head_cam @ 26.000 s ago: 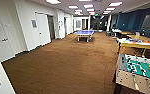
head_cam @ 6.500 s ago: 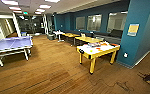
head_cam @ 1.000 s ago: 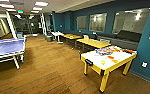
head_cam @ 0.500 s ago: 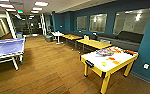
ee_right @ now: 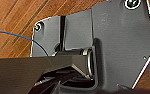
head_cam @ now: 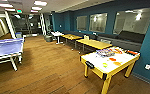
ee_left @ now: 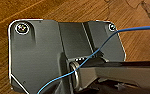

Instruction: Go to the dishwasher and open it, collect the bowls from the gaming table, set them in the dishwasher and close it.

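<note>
- Head view: the gaming table, white-topped with yellow sides and legs, stands at lower right on the wooden floor, close to the blue wall.
- On its surface lie small bright bowls: one orange-red, one orange, one yellow-green; a blurred pile of coloured items sits toward the far end, too indistinct to identify.
- A black fitting is fixed to the near end of the gaming table.
- At left, well apart from it, stands a blue ping-pong table.
- Beyond, wooden tables line the wall beside a dark bench seat.
- Wrist views: each camera looks down on floorboards past the robot's dark plate; a blue cable crosses the plate on the left arm.
- Jaws of both arms: whether they are open or closed cannot be told.
</note>
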Available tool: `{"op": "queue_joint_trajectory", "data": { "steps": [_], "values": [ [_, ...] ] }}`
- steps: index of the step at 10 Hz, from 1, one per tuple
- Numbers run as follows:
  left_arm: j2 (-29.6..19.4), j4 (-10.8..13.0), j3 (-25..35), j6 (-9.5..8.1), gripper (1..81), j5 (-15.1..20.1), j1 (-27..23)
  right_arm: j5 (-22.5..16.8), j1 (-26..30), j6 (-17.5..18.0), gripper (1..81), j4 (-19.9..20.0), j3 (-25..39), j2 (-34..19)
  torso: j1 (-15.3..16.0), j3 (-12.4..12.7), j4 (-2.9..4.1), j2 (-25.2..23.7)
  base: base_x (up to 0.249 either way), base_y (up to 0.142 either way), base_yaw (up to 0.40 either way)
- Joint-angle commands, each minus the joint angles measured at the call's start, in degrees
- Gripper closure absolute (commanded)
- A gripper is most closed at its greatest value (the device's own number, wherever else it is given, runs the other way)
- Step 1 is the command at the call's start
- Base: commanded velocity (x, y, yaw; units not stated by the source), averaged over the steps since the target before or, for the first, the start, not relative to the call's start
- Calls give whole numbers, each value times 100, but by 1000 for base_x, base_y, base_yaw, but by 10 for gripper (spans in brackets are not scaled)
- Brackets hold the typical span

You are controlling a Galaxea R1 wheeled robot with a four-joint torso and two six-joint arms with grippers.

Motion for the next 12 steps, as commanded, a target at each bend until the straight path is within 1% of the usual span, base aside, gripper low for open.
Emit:
{"op": "queue_joint_trajectory", "data": {
  "steps": [1,12],
  "values": [
    [-45,48,30,46,10,272,-254,-250,254,-28,10,-49,54,-1,0,0,0,0,93,61,0],
    [-36,57,30,38,10,281,-263,-250,254,-37,10,-57,63,17,0,0,0,0,93,61,0]
  ]
}}
